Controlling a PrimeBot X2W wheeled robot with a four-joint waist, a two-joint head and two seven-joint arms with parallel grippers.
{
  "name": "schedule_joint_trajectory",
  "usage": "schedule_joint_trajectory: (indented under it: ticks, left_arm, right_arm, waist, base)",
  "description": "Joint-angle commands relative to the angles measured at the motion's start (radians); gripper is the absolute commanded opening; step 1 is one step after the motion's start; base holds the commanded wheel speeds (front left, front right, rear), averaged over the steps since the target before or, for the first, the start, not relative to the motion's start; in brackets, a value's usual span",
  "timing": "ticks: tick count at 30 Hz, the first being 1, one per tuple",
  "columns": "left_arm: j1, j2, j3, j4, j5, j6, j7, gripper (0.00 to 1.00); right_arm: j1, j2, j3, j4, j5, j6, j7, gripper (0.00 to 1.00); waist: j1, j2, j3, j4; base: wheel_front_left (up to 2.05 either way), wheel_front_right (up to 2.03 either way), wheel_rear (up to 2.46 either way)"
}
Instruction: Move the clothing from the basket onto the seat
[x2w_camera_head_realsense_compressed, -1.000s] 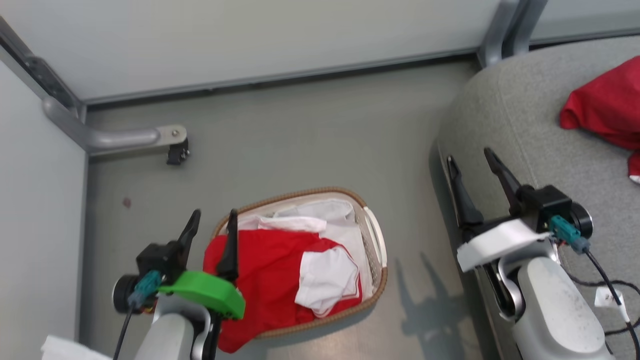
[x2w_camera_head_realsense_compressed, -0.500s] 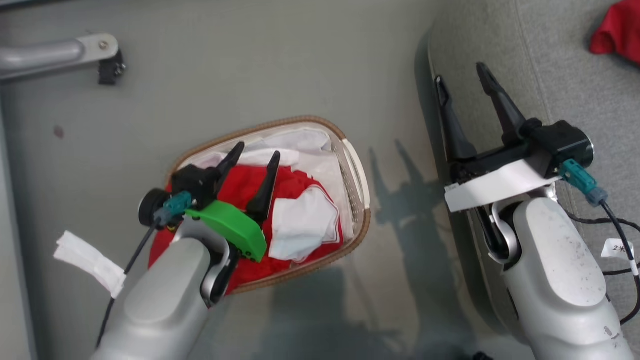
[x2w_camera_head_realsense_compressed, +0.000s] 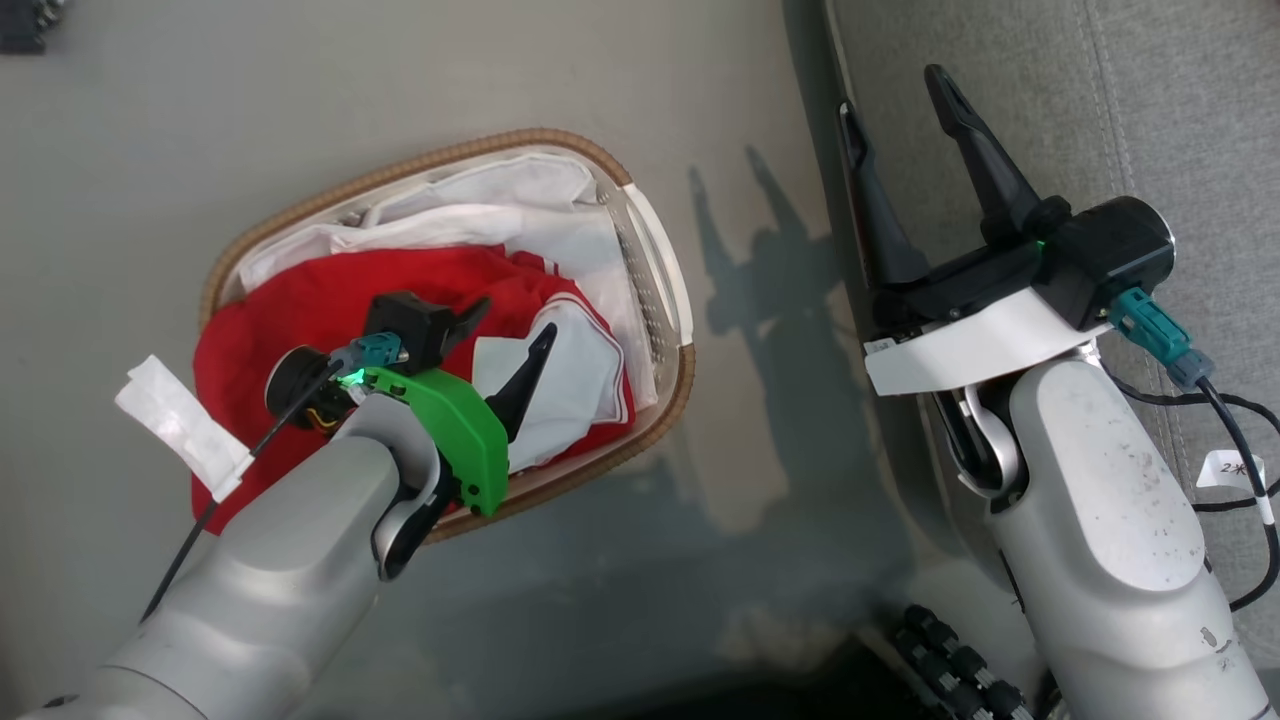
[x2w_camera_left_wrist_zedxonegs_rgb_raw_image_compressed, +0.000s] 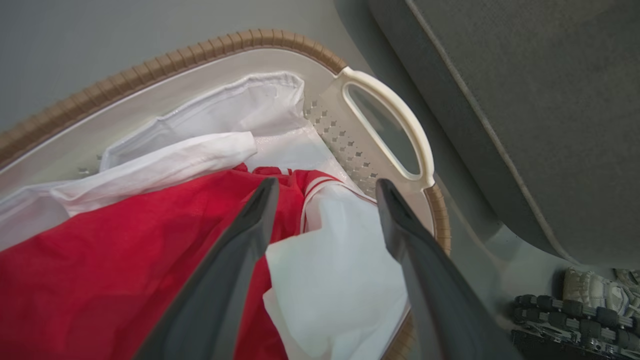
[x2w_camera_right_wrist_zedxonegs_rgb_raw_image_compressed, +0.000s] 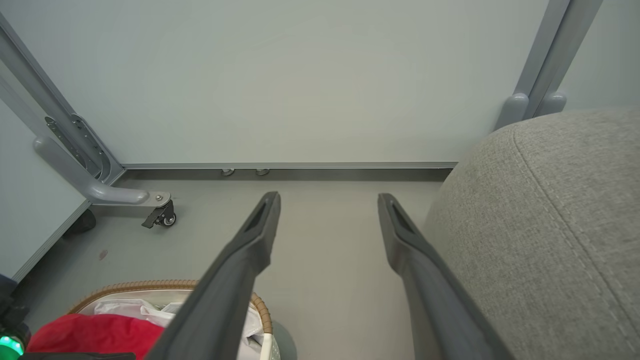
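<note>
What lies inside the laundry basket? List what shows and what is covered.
Inside the laundry basket lie red clothing with white panels and a white cloth liner. They cover the basket's floor, so anything beneath is hidden.

One legible item: a small white paper tag (x2w_camera_head_realsense_compressed: 1240, 470) wrapped around a thin black cable (x2w_camera_head_realsense_compressed: 1222, 420) carries a handwritten "2", followed by a second character too small to make out. A tiny dark printed mark on the pale grey forearm shell (x2w_camera_head_realsense_compressed: 1100, 480) is unreadable.
</note>
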Motion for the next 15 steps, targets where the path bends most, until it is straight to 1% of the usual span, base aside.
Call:
schedule_joint_trajectory:
  ticks: [1, 4, 9, 12, 15]
  left_arm:
    - [-0.031, 0.016, -0.028, 0.012, -0.022, -0.003, 0.011, 1.0]
    - [-0.056, 0.026, -0.089, 0.041, -0.076, -0.003, 0.034, 1.0]
    - [-0.102, 0.039, -0.148, 0.057, -0.154, -0.003, 0.061, 1.0]
    - [-0.123, 0.045, -0.168, 0.073, -0.164, -0.003, 0.076, 1.0]
    - [-0.151, 0.044, -0.182, 0.11, -0.142, -0.003, 0.089, 1.0]
  right_arm:
    - [-0.015, -0.003, 0.001, -0.007, -0.008, -0.001, 0.0, 1.0]
    - [-0.024, -0.002, 0.009, -0.019, -0.012, -0.001, 0.0, 1.0]
    - [-0.043, -0.003, 0.027, -0.043, -0.001, -0.001, 0.0, 1.0]
    - [-0.051, -0.002, 0.034, -0.06, -0.002, -0.001, 0.0, 1.0]
    - [-0.064, -0.003, 0.043, -0.079, -0.011, -0.001, 0.0, 1.0]
  waist:
    - [-0.0001, 0.0, 0.053, -0.03]
    - [-0.0001, 0.0, 0.075, -0.033]
    - [-0.0001, 0.0, 0.115, -0.036]
    - [-0.0001, 0.0, 0.139, -0.034]
    - [-0.0001, 0.0, 0.164, -0.032]
  base:
    - [0.0, 0.0, 0.0]
    - [0.0, 0.0, 0.0]
    - [0.0, 0.0, 0.0]
    - [0.0, 0.0, 0.0]
    - [0.0, 0.0, 0.0]
